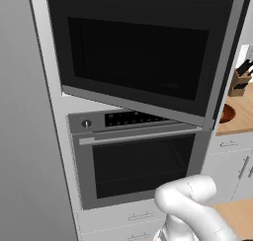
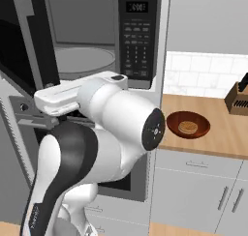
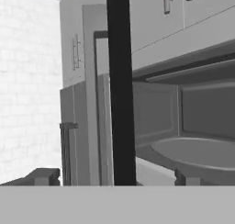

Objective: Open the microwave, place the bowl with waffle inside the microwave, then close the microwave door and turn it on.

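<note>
The microwave (image 2: 138, 36) stands open, showing its grey interior and round glass turntable (image 2: 85, 61). Its black microwave door (image 1: 138, 57) is swung out to the left, with the grey bar handle (image 1: 225, 62) along its free edge. In the hand view my gripper (image 3: 114, 178) is open, its fingertips (image 3: 43, 177) wide apart. The door's black edge (image 3: 121, 81) rises between them, and the turntable (image 3: 197, 152) lies to the right. The reddish-brown bowl (image 2: 188, 125) sits on the wooden counter to the right with the waffle (image 2: 188, 127) in it, away from the gripper.
A steel-fronted oven (image 1: 141, 161) with a horizontal handle sits under the microwave. A knife block (image 2: 240, 97) stands at the back right of the counter (image 2: 218, 138). My arm's elbow (image 2: 121, 124) bulks in front of the oven. Cabinet drawers run below the counter.
</note>
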